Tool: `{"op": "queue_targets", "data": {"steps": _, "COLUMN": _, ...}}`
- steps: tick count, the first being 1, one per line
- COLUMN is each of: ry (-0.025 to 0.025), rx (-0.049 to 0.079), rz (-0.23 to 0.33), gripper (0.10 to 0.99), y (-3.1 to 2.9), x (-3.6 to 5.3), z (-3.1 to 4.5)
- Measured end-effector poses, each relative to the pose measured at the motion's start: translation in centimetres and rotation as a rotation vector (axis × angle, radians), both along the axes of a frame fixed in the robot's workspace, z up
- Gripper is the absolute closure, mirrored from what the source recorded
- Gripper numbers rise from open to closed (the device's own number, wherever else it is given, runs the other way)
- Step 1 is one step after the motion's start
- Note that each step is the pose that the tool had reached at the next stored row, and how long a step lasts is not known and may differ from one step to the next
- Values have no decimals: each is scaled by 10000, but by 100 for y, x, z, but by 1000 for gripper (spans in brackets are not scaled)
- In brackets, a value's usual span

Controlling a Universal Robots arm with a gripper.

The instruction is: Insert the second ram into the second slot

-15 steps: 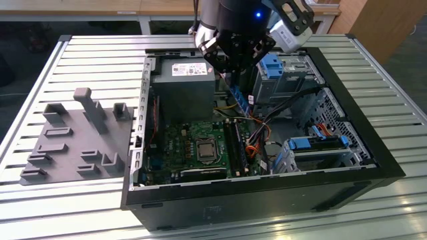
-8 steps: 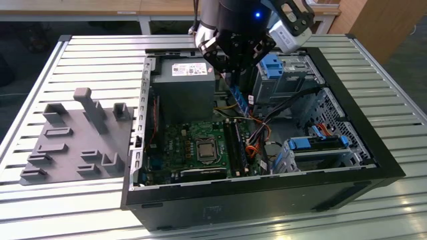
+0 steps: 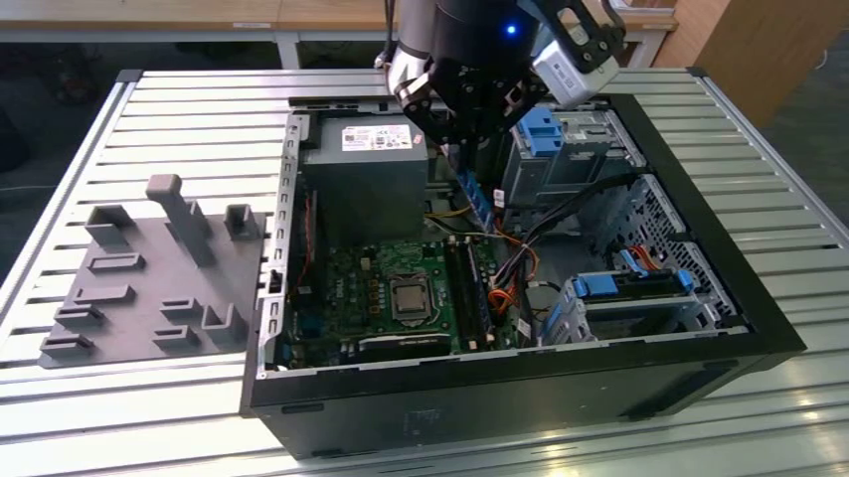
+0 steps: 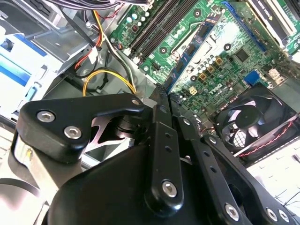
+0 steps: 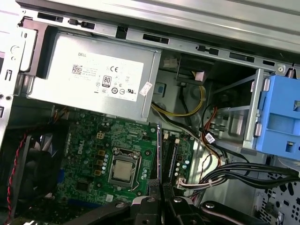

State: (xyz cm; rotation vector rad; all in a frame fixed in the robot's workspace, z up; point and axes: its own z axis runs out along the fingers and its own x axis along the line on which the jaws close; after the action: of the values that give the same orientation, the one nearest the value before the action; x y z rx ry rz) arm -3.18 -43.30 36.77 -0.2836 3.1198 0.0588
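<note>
The hand (image 5: 158,186) was closed on one end of the second ram (image 4: 186,55), so the stick pointed away from the fingertips and down toward the motherboard (image 5: 93,140). It hung inside the open computer case (image 3: 531,402), apparently clear of the board. In the first wrist view the memory slots (image 5: 169,152) lay just beside the stick, and its long axis ran nearly parallel to them. A white printed label (image 5: 108,77) sat on the grey power supply (image 5: 47,56); I leave its print unread.

The second ram (image 3: 472,196) is blue, the motherboard (image 3: 385,270) green, the case (image 3: 531,383) black
</note>
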Motion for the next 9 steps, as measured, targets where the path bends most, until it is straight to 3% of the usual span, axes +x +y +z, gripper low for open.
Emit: {"op": "queue_targets", "data": {"steps": 9, "ry": 0, "rx": 0, "rz": -258, "gripper": 953, "y": 0, "x": 0, "z": 0}}
